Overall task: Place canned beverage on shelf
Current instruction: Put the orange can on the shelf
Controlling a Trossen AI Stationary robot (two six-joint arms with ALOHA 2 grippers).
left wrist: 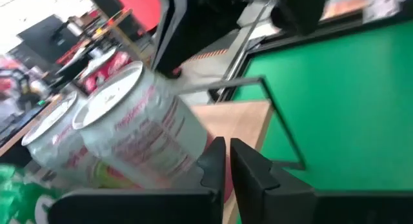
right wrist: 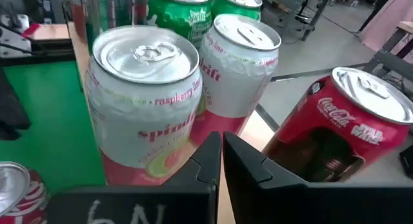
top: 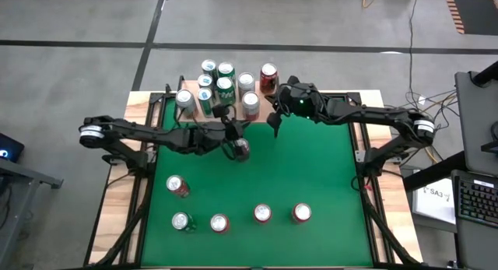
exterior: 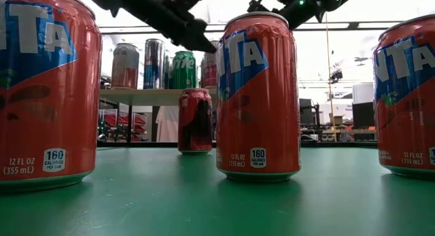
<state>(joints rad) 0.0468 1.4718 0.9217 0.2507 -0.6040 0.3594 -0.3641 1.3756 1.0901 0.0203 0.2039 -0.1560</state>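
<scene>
Near edge of the green surface (top: 311, 169): I see a row of four cans, one green-and-silver (top: 182, 221), then three red Fanta cans (top: 219, 222) (top: 262, 214) (top: 301, 213). A fifth red can (top: 177, 186) stands a bit further in, on the left. In the low view the Fanta cans fill the foreground, all upright.

Mid-surface: a dark red Coca-Cola can (exterior: 195, 120) stands upright on the green, just in front of the shelf (exterior: 139, 94), not on it. The left claw (top: 230, 130) sits just above and beside that can. Its fingers (left wrist: 248, 166) are shut together with nothing between them; the can is not gripped.

Far side: the shelf, a light-wood board on thin black legs, sits at the back edge, left of centre. It carries a cluster of upright cans: green Sprite cans (right wrist: 177, 11), white raspberry-lime Spindrift cans (right wrist: 148, 101) and a silver can (top: 184, 99) at its left end. A red Coca-Cola Star Wars can (right wrist: 342, 127) stands at the right end of that cluster.

The right claw (top: 274, 124) hovers just off the shelf's right front corner, near the Spindrift cans and the Star Wars can. Its fingers (right wrist: 248, 162) are closed on nothing.
</scene>
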